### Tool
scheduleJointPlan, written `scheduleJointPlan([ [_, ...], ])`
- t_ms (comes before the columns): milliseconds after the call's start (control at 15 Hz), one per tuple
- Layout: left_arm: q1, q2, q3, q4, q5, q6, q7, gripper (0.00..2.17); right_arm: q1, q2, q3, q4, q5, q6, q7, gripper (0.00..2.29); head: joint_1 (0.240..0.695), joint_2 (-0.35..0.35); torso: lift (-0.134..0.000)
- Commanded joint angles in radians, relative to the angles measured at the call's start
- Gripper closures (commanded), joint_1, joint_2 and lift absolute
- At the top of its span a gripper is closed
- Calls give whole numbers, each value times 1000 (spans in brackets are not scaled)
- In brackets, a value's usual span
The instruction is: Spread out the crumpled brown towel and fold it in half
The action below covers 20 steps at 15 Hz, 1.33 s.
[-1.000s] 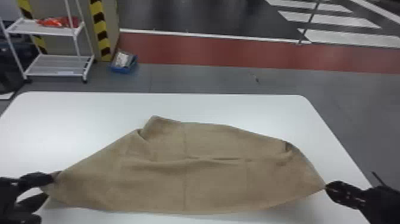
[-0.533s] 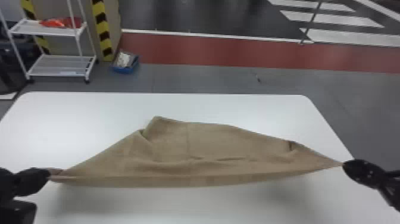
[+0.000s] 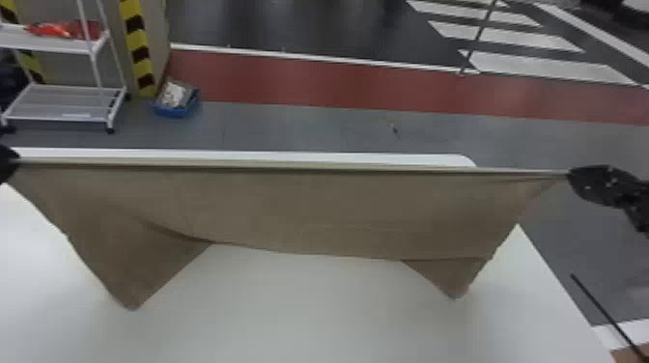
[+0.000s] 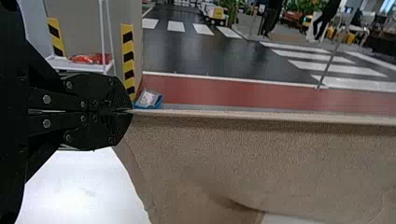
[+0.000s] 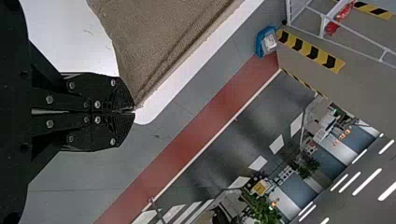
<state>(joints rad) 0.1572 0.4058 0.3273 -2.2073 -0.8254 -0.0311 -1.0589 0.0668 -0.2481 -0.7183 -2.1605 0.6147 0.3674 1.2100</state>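
The brown towel hangs stretched between both grippers above the white table, its top edge taut and two lower corners dangling. At the head view's left edge my left gripper holds one upper corner; in the left wrist view the left gripper is shut on the towel. My right gripper has the other upper corner at the right; in the right wrist view the right gripper is shut on the towel's tip.
Below the towel lies the white table. Past its far edge stand a white wire shelf and a blue bin on the floor. A thin dark pole shows at the lower right.
Both grippers have risen and moved forward with the towel, which was lying mostly on the table and now hangs. The head view has also shifted, showing the table a little further left.
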Motion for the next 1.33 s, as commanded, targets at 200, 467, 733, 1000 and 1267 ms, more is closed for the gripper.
scheduleJointPlan([
  [200, -266, -64, -221, 112, 3, 218, 8, 1737, -214, -26, 234, 133, 88, 221, -69, 1663, 598, -202, -125],
  [467, -544, -179, -370, 383, -49, 264, 62, 1737, -446, -30, 350, 347, 162, 267, -185, 1663, 516, -212, -125],
  [733, -780, -236, -399, 560, -64, 264, 132, 1737, -610, -53, 370, 452, 174, 304, -253, 1663, 421, -234, -125],
  [1000, -630, -214, -315, 377, -9, 264, 126, 1737, -433, -129, 296, 214, 57, 442, -201, 1663, 319, -245, -125],
  [1267, -220, -145, -177, 130, 48, 150, 129, 1737, 4, -68, 119, -73, -72, 331, -181, 1663, 414, -260, -125],
])
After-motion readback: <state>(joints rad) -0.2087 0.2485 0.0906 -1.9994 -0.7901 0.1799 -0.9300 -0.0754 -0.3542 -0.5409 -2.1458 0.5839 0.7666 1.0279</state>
